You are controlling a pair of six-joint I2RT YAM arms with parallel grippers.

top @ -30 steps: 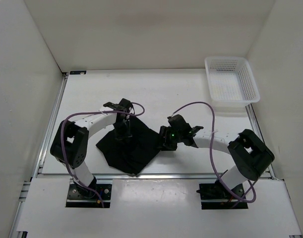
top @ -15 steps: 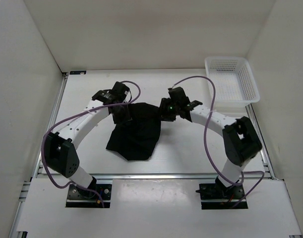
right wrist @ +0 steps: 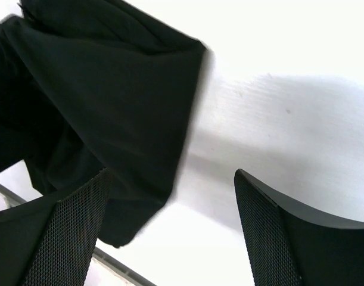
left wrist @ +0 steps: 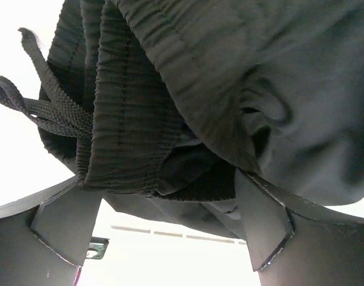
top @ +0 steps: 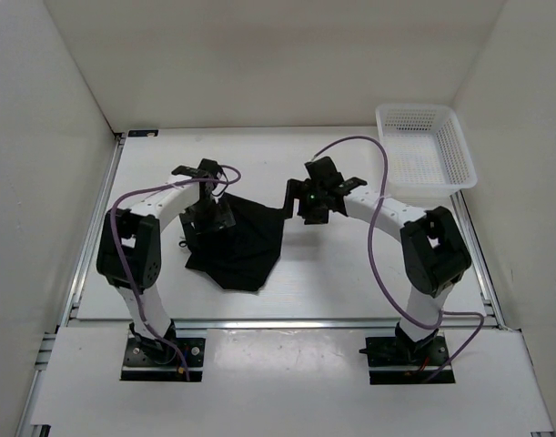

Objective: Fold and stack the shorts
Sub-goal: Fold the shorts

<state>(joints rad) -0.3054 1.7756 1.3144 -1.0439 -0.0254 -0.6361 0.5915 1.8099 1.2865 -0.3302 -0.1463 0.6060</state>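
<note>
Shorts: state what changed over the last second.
Both arms carried the shorts away from the near edge toward the middle of the table, then let go. The left gripper and right gripper now stand open. The basket stayed put.

The overhead camera sits above and behind the arm bases, looking down on the whole table [top: 350, 273], with the white mesh basket [top: 425, 150] at far right. The left wrist camera looks out through the left gripper [left wrist: 158, 185], very close to the waistband of the shorts [left wrist: 187, 89]. The right wrist camera looks past the right gripper [right wrist: 173, 173] at the fabric's edge and bare tabletop. All three views share the shorts.
</note>
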